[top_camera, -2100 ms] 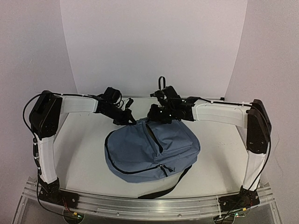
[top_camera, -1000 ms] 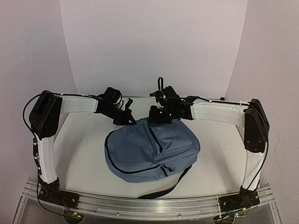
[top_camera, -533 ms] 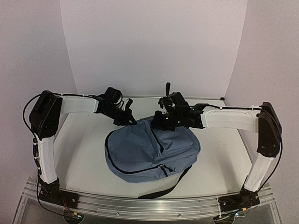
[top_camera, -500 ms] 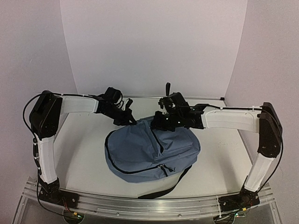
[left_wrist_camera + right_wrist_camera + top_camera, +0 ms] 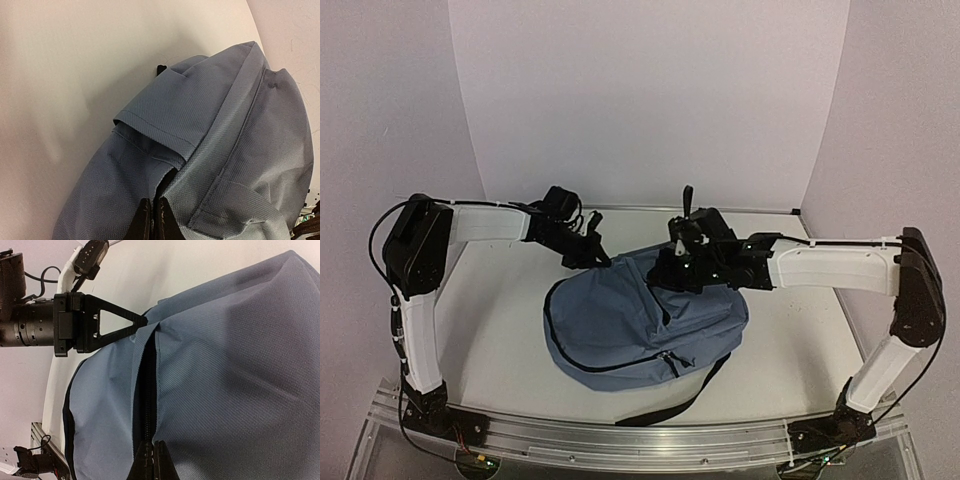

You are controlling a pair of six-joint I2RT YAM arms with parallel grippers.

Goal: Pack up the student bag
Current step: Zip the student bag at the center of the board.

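Overhead and wrist views of the packing task. The student bag (image 5: 630, 325) lies flat at the middle of the white table (image 5: 500, 310), between the two arms, with its top end pointing left.

The left gripper (image 5: 592, 252) sits at the far left corner of the bag. Its fingers are pressed together on a fold of blue cloth beside a stitched flap (image 5: 155, 135). The right gripper (image 5: 672, 272) reaches over the far middle of the bag. Its fingers meet on the line of the zipper (image 5: 146, 390), and we judge them pinched on the slider, though the slider itself is hidden.

Above the right fingertips the zipper shows as a narrow dark slit, so that compartment is partly open. We see no loose items on the table, and the inside of the bag is not visible. We therefore judge the work to be at the zipper stage, with the left arm bracing the cloth. Whether the slit is being opened or closed we cannot tell.

The bag is a soft, rounded pouch of dusty-blue woven cloth with a fine visible weave, raised seams and black zipper tracks. A black strap (image 5: 680, 400) curls out from its near edge.
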